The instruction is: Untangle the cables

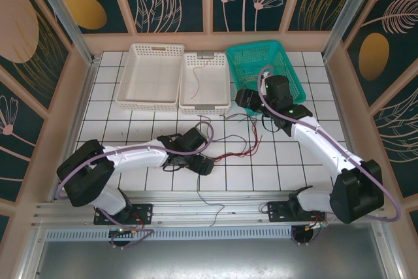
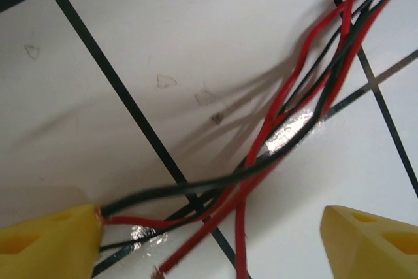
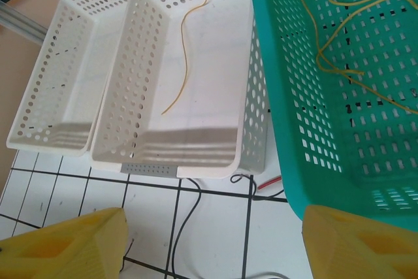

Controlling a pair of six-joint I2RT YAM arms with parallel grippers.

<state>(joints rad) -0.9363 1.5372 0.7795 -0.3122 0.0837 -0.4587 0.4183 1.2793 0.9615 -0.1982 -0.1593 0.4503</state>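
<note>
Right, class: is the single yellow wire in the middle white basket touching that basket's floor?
Touching. The right wrist view shows the yellow wire lying limp along the floor of the middle white basket, its near end resting there.

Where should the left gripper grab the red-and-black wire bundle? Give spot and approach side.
Probably the waist of the wire bundle, where strands cross tightly. Bring the left gripper straight down from above: the wires lie flat on the tiles between its open jaws.
</note>
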